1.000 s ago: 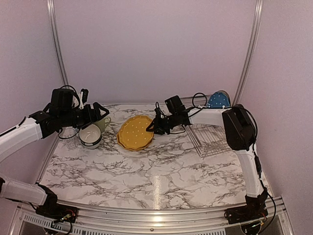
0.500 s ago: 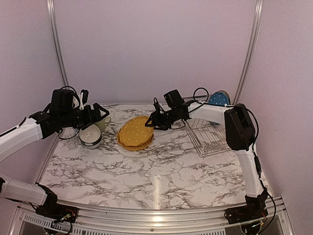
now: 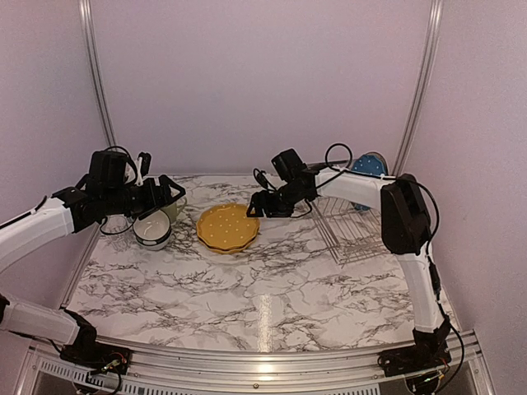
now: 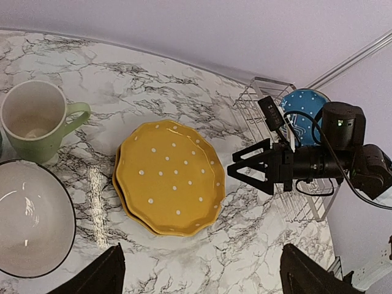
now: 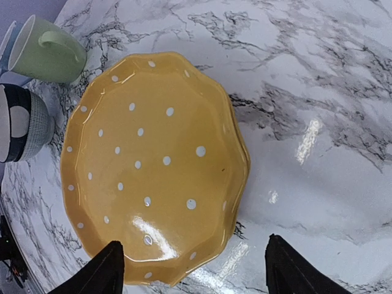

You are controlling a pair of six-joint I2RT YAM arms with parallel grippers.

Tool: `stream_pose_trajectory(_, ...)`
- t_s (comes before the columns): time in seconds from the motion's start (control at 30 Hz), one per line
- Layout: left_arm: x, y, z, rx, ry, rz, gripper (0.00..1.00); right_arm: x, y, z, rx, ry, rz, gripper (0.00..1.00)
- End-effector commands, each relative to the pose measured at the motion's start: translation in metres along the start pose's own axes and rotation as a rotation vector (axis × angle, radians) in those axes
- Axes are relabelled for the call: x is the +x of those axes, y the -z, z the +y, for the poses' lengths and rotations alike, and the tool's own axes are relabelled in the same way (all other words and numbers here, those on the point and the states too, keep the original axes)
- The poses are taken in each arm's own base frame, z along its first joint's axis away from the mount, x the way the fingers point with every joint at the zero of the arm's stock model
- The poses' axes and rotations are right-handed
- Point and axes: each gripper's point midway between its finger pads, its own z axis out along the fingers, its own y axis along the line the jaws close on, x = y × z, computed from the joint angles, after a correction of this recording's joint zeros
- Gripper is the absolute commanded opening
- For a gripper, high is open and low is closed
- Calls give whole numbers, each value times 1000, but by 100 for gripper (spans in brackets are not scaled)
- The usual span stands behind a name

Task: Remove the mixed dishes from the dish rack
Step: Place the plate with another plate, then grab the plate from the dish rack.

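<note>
Plates (image 4: pixel 168 177), glossy mustard, scalloped, white-dotted, stacked on marble table (image 4: pixel 245 257); left pincer (image 4: pixel 202 263), right pincer (image 5: pixel 196 248) wide, empty.

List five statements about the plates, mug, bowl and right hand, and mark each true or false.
1. The yellow plate lies flat on the table. True.
2. The right hand grips the yellow plate. False: it is open and empty, beside the plate and apart from it.
3. A blue plate stands in the rack. True.
4. The green mug lies on its side. False: it stands upright, mouth up.
5. The bowl sits in the rack. False: it is on the table next to the green mug, far from the rack.
</note>
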Motion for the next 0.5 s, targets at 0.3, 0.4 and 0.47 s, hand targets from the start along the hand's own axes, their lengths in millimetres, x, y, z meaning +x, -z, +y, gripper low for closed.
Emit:
stream_pose_trajectory(0.3,8,-4,3,-7,-2,27,90,-58,137,-5,428,330,-228,84)
stream_pose_trajectory(0.4,8,-7,3,-7,-1,34,90,-62,174,-23,600,367,-278,89)
stream_pose_trajectory(0.47,9,-9,3,-5,2,38,90,-61,198,-39,731,386,-305,95)
